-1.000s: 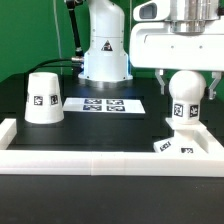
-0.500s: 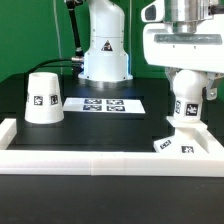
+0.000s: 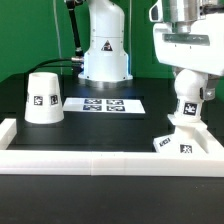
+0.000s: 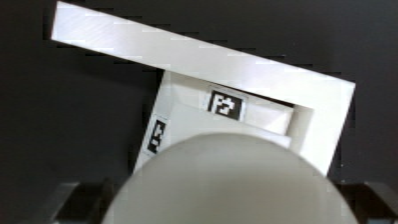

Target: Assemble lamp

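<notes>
My gripper (image 3: 190, 80) is shut on the round white bulb (image 3: 187, 97) at the exterior view's right. The bulb leans a little, and its neck stands on the low angular base (image 3: 178, 143). In the wrist view the bulb (image 4: 222, 180) fills the foreground between my dark fingers (image 4: 80, 202), with the tagged base (image 4: 222, 110) below it. The cone-shaped shade (image 3: 42, 97) stands alone at the exterior view's left, narrow end up.
The marker board (image 3: 105, 104) lies flat in the middle. A low white wall (image 3: 100, 165) borders the black table at the front and sides, and shows in the wrist view (image 4: 196, 50). The robot's white base (image 3: 105, 50) stands at the back.
My gripper has shifted toward the exterior view's right and turned with the bulb in it. The bulb's head now leans over the base. The shade has not moved.
</notes>
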`<state>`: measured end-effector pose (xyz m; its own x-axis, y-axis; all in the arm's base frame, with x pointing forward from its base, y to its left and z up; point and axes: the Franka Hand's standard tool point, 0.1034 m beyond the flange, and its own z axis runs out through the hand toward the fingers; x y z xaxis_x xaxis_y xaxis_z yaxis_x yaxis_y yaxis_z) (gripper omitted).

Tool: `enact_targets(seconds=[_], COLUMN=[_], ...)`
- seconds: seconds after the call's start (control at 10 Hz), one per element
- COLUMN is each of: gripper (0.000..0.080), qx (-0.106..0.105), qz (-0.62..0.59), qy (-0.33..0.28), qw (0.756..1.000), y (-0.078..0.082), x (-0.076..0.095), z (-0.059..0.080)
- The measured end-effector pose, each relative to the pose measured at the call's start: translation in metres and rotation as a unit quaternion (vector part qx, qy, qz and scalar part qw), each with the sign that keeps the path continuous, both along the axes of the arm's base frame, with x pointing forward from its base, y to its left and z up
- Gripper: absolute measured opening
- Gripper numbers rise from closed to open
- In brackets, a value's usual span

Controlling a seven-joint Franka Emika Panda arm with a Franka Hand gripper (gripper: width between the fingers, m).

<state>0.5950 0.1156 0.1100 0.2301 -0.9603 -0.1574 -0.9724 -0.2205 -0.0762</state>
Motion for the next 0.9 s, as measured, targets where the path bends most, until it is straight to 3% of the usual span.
enact_targets(seconds=[0.2,0.3,0.4,0.9], gripper=[0.0577,0.0669,0.069,0.0699], qx=[0.003,0.0,-0.003,-0.009], qz=[0.001,0.038,0.093,0.284], qy=[0.0,-0.006,-0.015,-0.048], qw=[1.0,0.999,0.996,0.958], y=[0.0011,0.0012,0.0026,0.0027], x=[-0.0002,-0.0003,-0.0008,-0.0015], z=[0.0,-0.0003,-0.001,-0.0014])
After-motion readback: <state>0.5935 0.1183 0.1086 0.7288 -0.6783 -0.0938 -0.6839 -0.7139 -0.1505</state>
